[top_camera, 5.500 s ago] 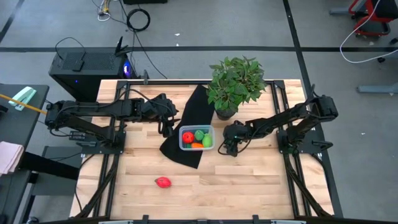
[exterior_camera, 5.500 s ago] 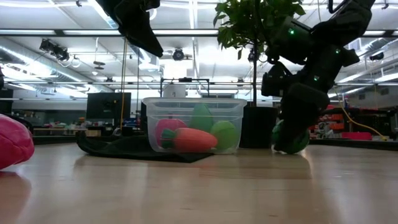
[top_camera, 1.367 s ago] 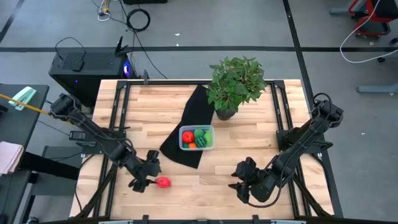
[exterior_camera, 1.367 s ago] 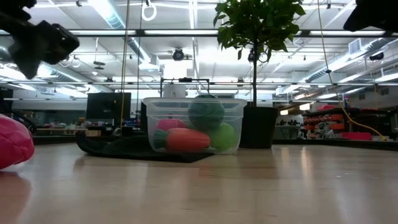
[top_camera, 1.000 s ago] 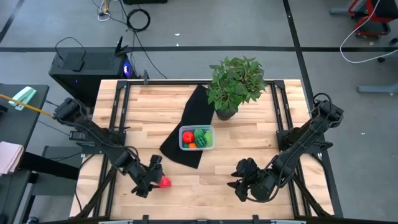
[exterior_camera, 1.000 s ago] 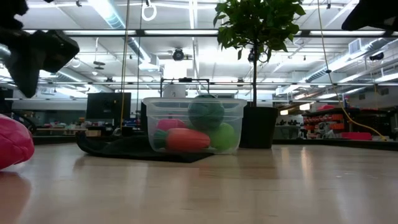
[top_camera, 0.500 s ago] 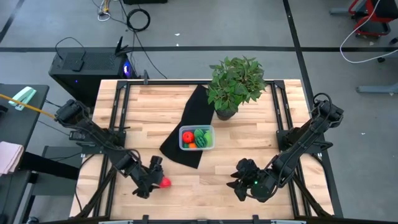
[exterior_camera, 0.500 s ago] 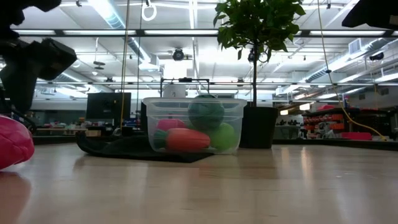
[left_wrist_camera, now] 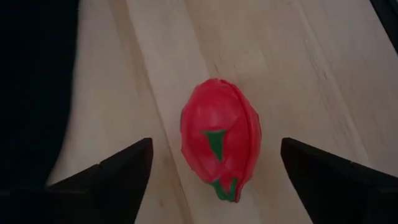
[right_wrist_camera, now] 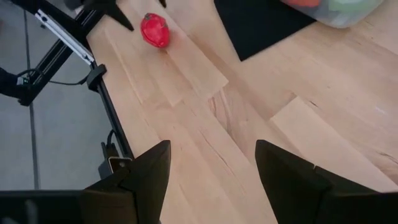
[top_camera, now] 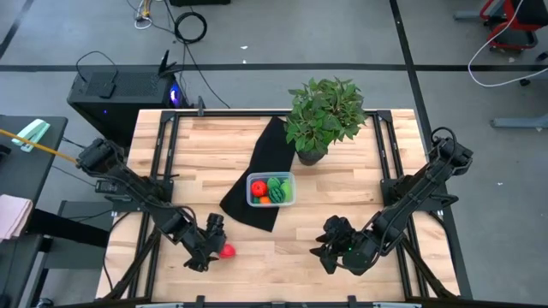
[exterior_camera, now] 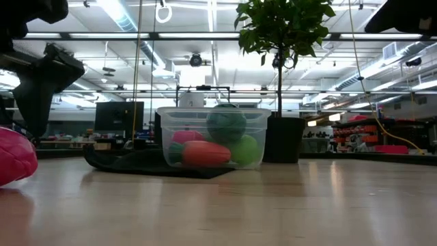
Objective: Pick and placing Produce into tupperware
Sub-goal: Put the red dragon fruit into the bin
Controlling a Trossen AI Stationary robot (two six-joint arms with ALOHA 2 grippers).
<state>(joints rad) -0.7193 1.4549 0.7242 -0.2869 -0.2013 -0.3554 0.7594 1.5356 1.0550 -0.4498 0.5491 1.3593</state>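
One red toy fruit (top_camera: 226, 251) (left_wrist_camera: 219, 137) lies on its side on the bare wood near the table's near left edge, and shows in the low view as the red fruit (exterior_camera: 15, 158). My left gripper (top_camera: 216, 245) (left_wrist_camera: 216, 144) is open and low over it, a finger on either side, touching nothing. The clear tupperware (top_camera: 271, 189) (exterior_camera: 213, 137) stands on a black cloth (top_camera: 257, 184) and holds a red piece, a striped green ball (top_camera: 276, 184), green pieces and an orange piece. My right gripper (top_camera: 322, 249) (right_wrist_camera: 212, 147) is open above the near right of the table.
A leafy potted plant (top_camera: 324, 115) stands just beyond the tupperware, toward the far edge. The black cloth runs diagonally from the far middle toward the table's centre. Bare wood (top_camera: 282, 257) lies between the two grippers along the near edge. Metal frame rails flank both sides.
My left gripper has moved across and down to the red fruit, opening wider. The fruit and the tupperware have not moved.
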